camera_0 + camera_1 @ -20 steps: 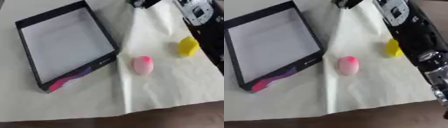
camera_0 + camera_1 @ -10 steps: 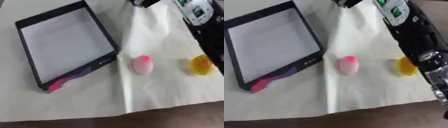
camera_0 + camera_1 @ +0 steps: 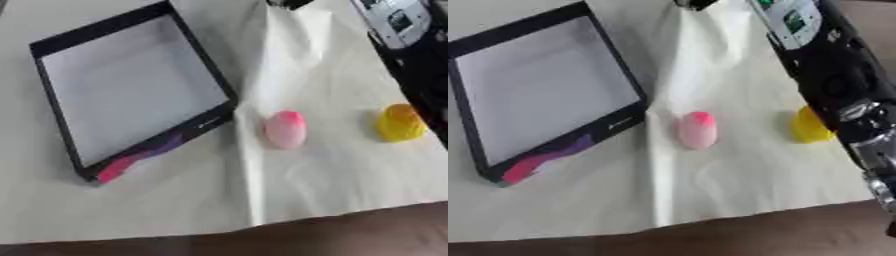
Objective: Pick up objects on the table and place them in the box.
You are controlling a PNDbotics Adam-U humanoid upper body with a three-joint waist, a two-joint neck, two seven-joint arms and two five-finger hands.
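Note:
A pink egg-shaped thing (image 3: 284, 129) lies on the white cloth in the middle of the table. A yellow rounded thing (image 3: 401, 122) lies to its right, close beside my right arm (image 3: 833, 80). That arm runs along the right side of both views up to the top edge. Only a dark bit of what may be my right hand (image 3: 697, 3) shows at that edge, far from both things. The box (image 3: 210, 75), black-rimmed with a white floor, sits at the left with nothing in it. My left hand is out of sight.
The cloth (image 3: 297, 60) has a raised fold running from the top down past the pink thing. The table's dark front edge (image 3: 262, 240) crosses the bottom. A pink and purple mark (image 3: 131, 159) is on the box's near wall.
The yellow thing has moved toward the front edge and a little right, from beside the upper arm to level with the pink thing. Pink thing and box are unmoved.

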